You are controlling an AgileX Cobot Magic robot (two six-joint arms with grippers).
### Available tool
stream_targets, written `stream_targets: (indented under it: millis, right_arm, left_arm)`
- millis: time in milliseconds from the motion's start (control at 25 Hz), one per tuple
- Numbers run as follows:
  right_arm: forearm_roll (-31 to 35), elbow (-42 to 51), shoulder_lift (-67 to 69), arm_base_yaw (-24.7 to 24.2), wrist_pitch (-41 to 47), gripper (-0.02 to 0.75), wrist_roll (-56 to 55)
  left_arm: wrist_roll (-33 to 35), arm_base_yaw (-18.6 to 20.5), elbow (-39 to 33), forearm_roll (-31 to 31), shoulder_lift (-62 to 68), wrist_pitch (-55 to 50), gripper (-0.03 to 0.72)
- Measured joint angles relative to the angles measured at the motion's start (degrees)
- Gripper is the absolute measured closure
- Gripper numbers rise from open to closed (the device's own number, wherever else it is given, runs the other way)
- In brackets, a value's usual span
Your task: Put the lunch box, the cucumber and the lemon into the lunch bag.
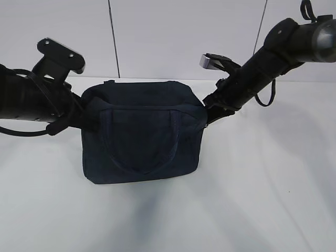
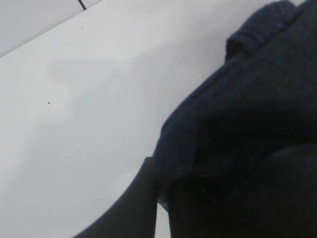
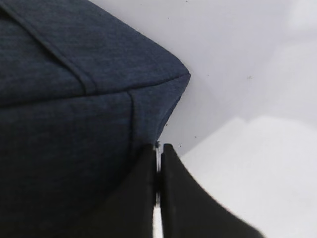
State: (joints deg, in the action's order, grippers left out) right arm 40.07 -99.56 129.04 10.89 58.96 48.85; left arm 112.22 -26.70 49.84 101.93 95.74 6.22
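The dark navy lunch bag (image 1: 142,131) stands upright mid-table, one loop handle lying flat against its front. My left gripper (image 1: 84,118) presses against the bag's left side. In the left wrist view the left gripper (image 2: 162,198) is shut with a fold of the lunch bag (image 2: 247,124) pinched between its jaws. My right gripper (image 1: 206,116) sits at the bag's right upper corner. In the right wrist view the right gripper (image 3: 158,153) is shut on a thin silver zipper pull (image 3: 157,147) at the corner of the lunch bag (image 3: 64,99). The lunch box, cucumber and lemon are out of view.
The bag rests on a white table (image 1: 236,199). A white wall with dark vertical seams (image 1: 113,37) rises behind it. Both black arms reach in from the upper left and upper right.
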Motion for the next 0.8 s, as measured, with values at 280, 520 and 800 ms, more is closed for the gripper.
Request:
stream_targets:
  millis: [280,520,800]
  right_arm:
    - [-0.7,0.0,0.0,0.0,-0.1,0.717,0.0]
    - [-1.6,0.0,-0.1,0.0,0.1,0.717,0.0]
    - [-3.2,-4.5,-1.2,-0.1,3.6,0.717,-0.5]
  left_arm:
    - [0.0,0.0,0.0,2.0,0.0,-1.3,0.678]
    - [0.0,0.0,0.0,2.1,0.0,-2.1,0.678]
    - [0.0,0.1,0.0,2.2,0.0,-2.7,0.678]
